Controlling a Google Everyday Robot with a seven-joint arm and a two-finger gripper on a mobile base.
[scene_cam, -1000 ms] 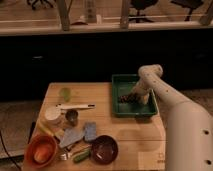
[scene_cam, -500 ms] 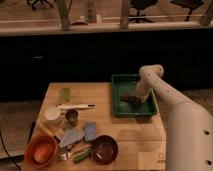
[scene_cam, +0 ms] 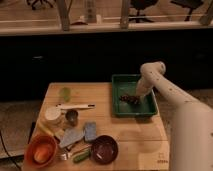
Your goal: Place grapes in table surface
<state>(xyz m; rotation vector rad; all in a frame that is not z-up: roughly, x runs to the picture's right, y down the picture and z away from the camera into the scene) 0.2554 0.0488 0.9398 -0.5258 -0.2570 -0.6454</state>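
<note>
The grapes [scene_cam: 130, 99], a small dark lumpy bunch, lie inside the green tray [scene_cam: 125, 78] near its middle. The tray sits on the back right part of the light wooden table surface [scene_cam: 135, 131]. My white arm comes in from the lower right and bends down into the tray. My gripper [scene_cam: 140, 96] hangs just right of the grapes, close beside or touching them; I cannot tell which.
On the left half of the table stand an orange bowl [scene_cam: 41, 151], a dark maroon bowl [scene_cam: 104, 148], a metal cup [scene_cam: 72, 117], a white cup [scene_cam: 52, 114], grey-blue sponges [scene_cam: 90, 131], a long white utensil [scene_cam: 75, 106] and a green item [scene_cam: 65, 93].
My gripper has risen a little, still just right of the grapes. The grapes now show more fully and stay in the tray.
</note>
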